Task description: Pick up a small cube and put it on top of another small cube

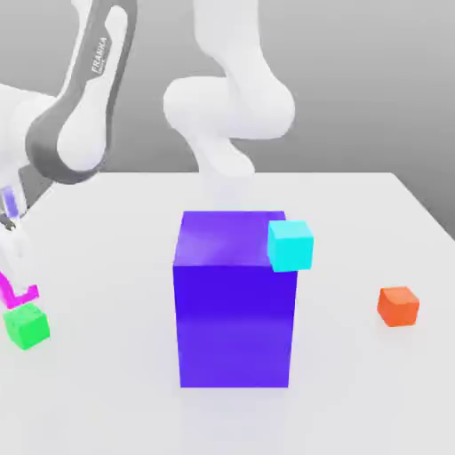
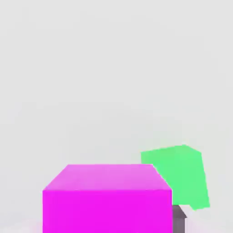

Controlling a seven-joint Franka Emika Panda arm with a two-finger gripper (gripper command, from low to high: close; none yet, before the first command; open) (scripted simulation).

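A small magenta cube [image 2: 107, 200] is seen close before the hand camera, with a small green cube [image 2: 179, 175] just behind and to one side of it. In the exterior view the magenta cube [image 1: 18, 293] is glimpsed at the far left edge as a thin pink outline just above the green cube [image 1: 27, 325], which rests on the white table [image 1: 355, 382]; whether the two cubes touch cannot be told. The gripper [image 1: 12, 267] is lowered at that same left edge, directly over the green cube, and the magenta cube appears to be held at its fingers, though how far the jaws are parted cannot be told. The Franka arm [image 1: 84, 98] is bent sharply downward from a grey-and-white elbow at the upper left, its white base column [image 1: 233, 98] rising behind the table's middle. A large purple-blue block [image 1: 235, 302] stands at the table's centre, well apart from the green cube. A cyan cube [image 1: 291, 245] is seen against the block's upper corner on the exterior view's right. A small orange cube [image 1: 398, 306] lies alone on the table farther toward the exterior view's right.
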